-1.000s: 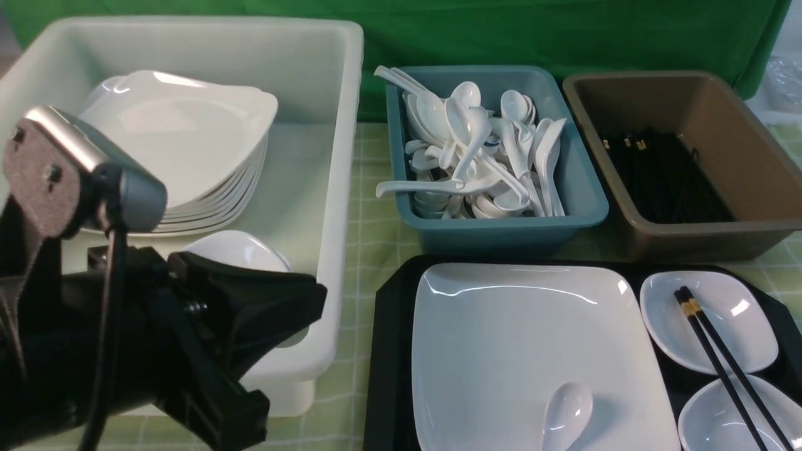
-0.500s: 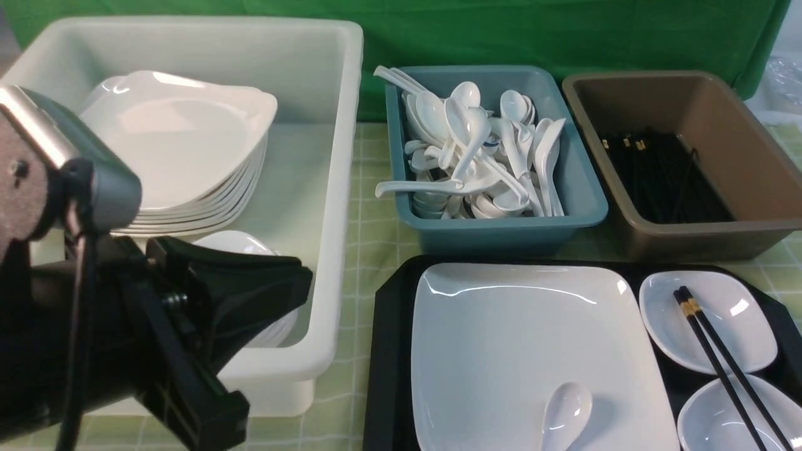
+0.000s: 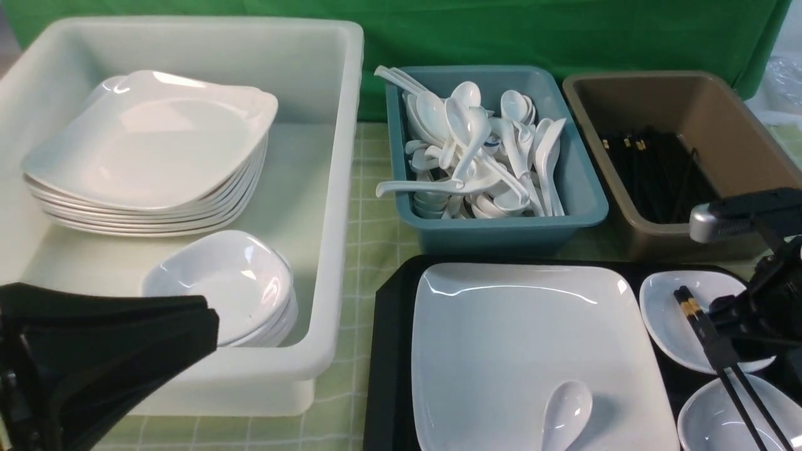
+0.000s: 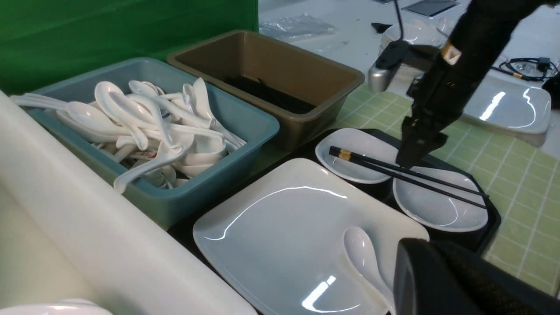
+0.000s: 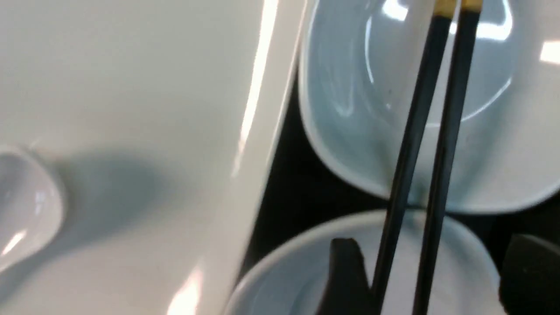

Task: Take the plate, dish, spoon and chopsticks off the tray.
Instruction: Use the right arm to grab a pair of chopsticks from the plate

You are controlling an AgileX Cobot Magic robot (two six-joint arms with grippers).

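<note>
evidently nothing cleared yet: plate point(image 3: 520, 338), spoon point(image 3: 564, 410), two small dishes point(image 3: 670, 313) and chopsticks point(image 3: 702, 322) all on tray point(image 3: 388, 351); right pincer point(image 5: 437, 275) spread astride chopsticks, left pincer point(image 3: 200, 326) pressed together.

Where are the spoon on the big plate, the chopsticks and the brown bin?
spoon point(image 3: 567, 407), front view, middle of its bowl.
chopsticks point(image 4: 345, 155), left wrist view, gold band.
brown bin point(image 3: 645, 103), front view, inner back wall.

Matte black arm point(image 4: 490, 26), silver wrist camera point(image 4: 385, 75), yellow label point(image 4: 448, 52)
</note>
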